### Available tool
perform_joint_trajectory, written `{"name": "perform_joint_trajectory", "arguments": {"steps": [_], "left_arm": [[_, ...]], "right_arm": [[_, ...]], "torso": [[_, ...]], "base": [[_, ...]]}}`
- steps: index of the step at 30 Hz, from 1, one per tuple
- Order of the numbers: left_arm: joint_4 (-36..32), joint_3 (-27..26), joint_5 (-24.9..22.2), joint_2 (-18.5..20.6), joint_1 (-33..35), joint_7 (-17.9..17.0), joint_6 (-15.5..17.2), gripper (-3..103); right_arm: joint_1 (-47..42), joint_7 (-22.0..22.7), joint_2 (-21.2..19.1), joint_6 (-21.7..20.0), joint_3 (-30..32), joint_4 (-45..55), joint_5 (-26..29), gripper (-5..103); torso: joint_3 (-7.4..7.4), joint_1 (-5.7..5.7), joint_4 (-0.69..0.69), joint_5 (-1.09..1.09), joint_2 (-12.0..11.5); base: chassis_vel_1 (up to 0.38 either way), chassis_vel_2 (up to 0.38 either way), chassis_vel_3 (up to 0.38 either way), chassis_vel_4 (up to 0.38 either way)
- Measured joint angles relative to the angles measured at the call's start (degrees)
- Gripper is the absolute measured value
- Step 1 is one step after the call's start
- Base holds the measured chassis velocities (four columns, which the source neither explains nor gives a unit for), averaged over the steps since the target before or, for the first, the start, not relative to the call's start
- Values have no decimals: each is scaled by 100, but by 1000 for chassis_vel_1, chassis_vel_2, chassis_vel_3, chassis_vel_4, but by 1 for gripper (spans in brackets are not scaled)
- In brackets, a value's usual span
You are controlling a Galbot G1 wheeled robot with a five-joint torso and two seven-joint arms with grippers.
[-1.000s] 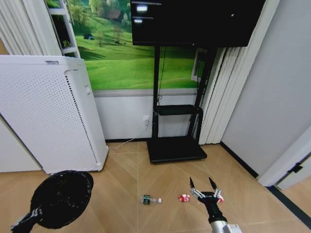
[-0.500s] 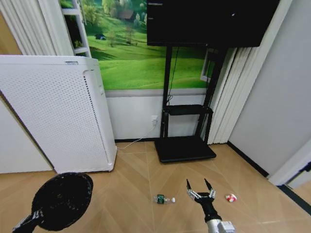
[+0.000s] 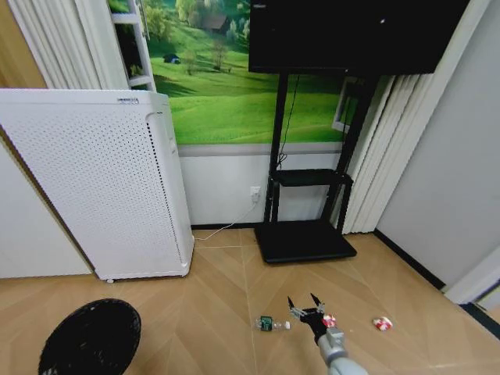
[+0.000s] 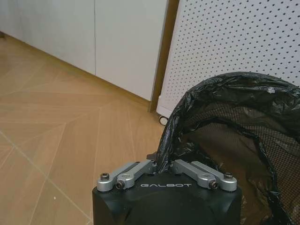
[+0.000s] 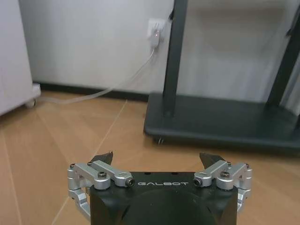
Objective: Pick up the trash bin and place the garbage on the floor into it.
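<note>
Hidden or cut off, as I read it from the feeds:
- Bin (image 3: 90, 340): lower part cut by the head view's bottom edge; I see its rim and dark inside. It is in front of the purifier (image 3: 98, 183), toward my left. In the left wrist view the bin (image 4: 234, 136) shows a black liner bag over its mesh wall, and its far side runs out of view.
- Left gripper (image 4: 165, 165): fingers together, clamped on the bin's rim with the liner folded between them. The arm behind it is out of sight.
- Bottle (image 3: 268, 323): on the floor in front of the TV stand (image 3: 305, 238), lying on its side, green label just readable.
- Wrapper (image 3: 329, 320): red and white, partly behind the right gripper's palm and wrist; I cannot tell whether they touch.
- Second wrapper (image 3: 382, 323): on the floor further right, apart from the first.

Arm pose:
- Right gripper (image 3: 306, 305): reaching forward and low over the floor between bottle and nearer wrapper, fingers spread apart, nothing between them. In the right wrist view the gripper (image 5: 158, 159) points at the TV stand's base (image 5: 220, 124), with a wall socket (image 5: 155, 29) and cable behind.
</note>
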Motion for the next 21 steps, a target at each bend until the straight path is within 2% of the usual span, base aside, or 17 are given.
{"name": "perform_joint_trajectory", "arguments": {"steps": [3, 6, 8, 10, 11, 12, 13, 17, 21], "left_arm": [[-35, 4, 63, -76, 6, -55, 31, 2], [-70, 22, 105, -115, -1, -80, 45, 2], [-119, 59, 160, -174, 2, -65, 42, 2], [-119, 59, 160, -174, 2, -65, 42, 2], [-113, 82, 168, -197, 4, 21, -19, 2], [-113, 82, 168, -197, 4, 21, -19, 2], [-110, 86, 191, -205, 37, 83, -64, 2], [-122, 87, 223, -245, 111, 124, -102, 2], [-133, 87, 267, -280, 140, 115, -114, 2]], "right_arm": [[295, -311, -224, -64, -314, -571, -217, 100], [389, -487, -430, -83, -438, -713, -374, 100], [593, -1042, -949, -100, -620, -892, -708, 100], [593, -1042, -949, -100, -620, -892, -708, 100], [767, -1422, -1206, -98, -743, -982, -927, 100], [767, -1422, -1206, -98, -743, -982, -927, 100], [936, -1686, -1328, -103, -886, -1072, -1051, 100], [1399, -1997, -1321, -125, -1317, -1367, -1238, 100], [1667, -2042, -1168, -126, -1623, -1633, -1347, 100]], "torso": [[0, 0, 0, -1, 0], [0, 0, -1, 0, 0], [0, 0, -2, -3, 0], [0, 0, -2, -3, 0], [0, 0, -2, -3, 0], [0, 0, -2, -3, 0], [0, 0, -2, -2, 0], [0, 0, -1, -1, 0], [0, 0, -1, -2, 0]], "base": [[0, 0, 0, 0], [0, 0, 0, 0], [0, 0, 0, 0], [0, 0, 0, 0], [0, 0, 0, 0], [0, 0, 0, 0], [0, 0, 0, 0], [0, 0, 0, 0], [0, 0, 0, 0]]}}
